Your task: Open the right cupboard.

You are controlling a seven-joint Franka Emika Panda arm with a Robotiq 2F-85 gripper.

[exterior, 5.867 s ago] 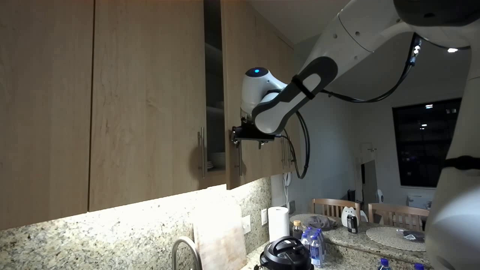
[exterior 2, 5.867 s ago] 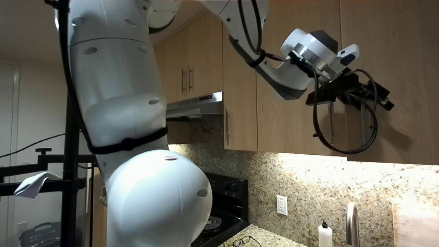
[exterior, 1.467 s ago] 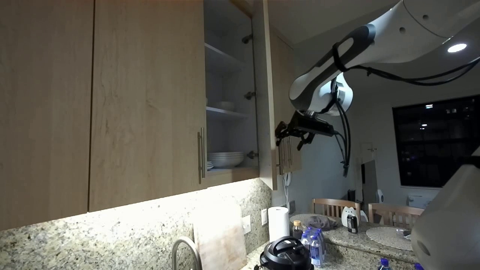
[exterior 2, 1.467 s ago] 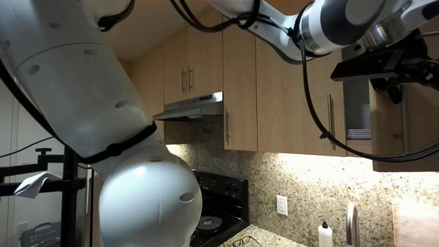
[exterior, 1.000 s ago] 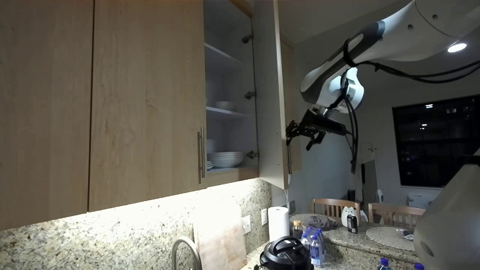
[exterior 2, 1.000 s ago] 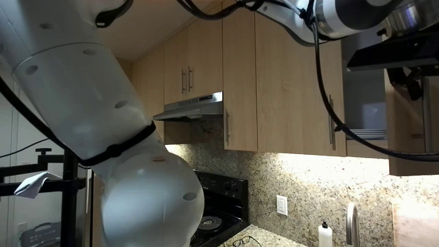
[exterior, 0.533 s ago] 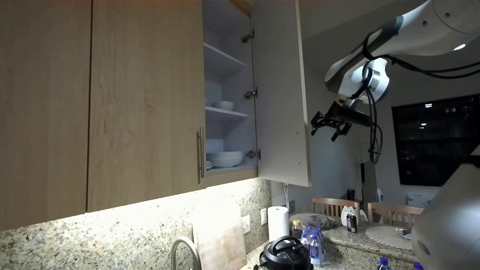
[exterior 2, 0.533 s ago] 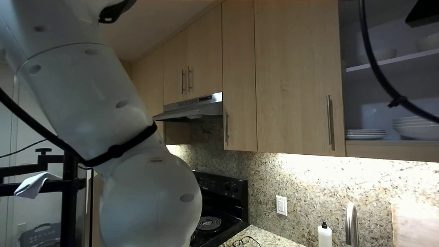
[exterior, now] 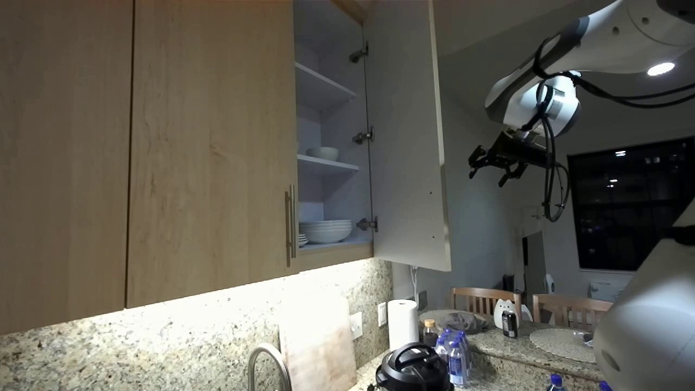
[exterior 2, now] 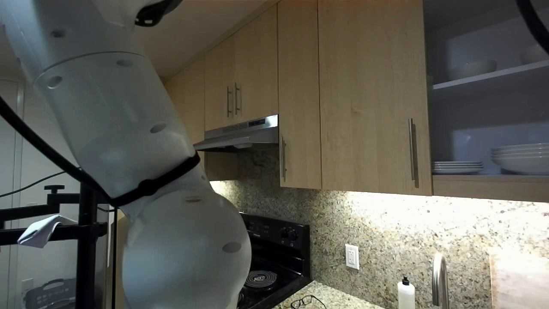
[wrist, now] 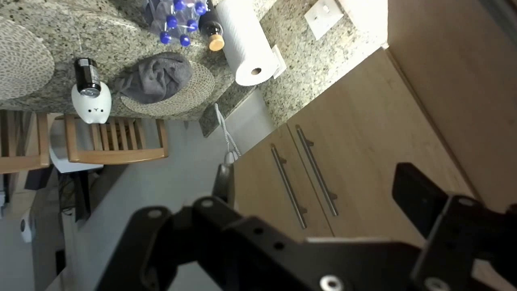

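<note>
Stove (exterior 2: 276,249): black, beneath the hood (exterior 2: 244,131)
Glasses (exterior 2: 307,299): on the counter (exterior 2: 336,300), near its stove-side edge
Soap (exterior 2: 406,295): white, black pump, base cut off
Tap (exterior 2: 437,277): curved, metal
Board (exterior: 317,347): on end at the counter's back edge
Pot (exterior: 414,370): black, lidded, cut off below
Roll (exterior: 403,324): white, upright, by the back edge
Water bottles (exterior: 456,361): blue caps; a cluster just beside the raised counter (exterior: 491,347), two apart
Dark bottle (exterior: 430,336): orange cap, between roll and water bottles
Chairs (wrist: 117,157): two, beyond the raised counter's outer edge
Cloth (wrist: 161,76): grey, heaped, partly over a mat (wrist: 204,83) near an outer corner
Cat (wrist: 92,106): white, by the outer edge
Can (wrist: 86,74): black, just beside the cat
Second mat (wrist: 22,60): round, farther from that corner
</note>
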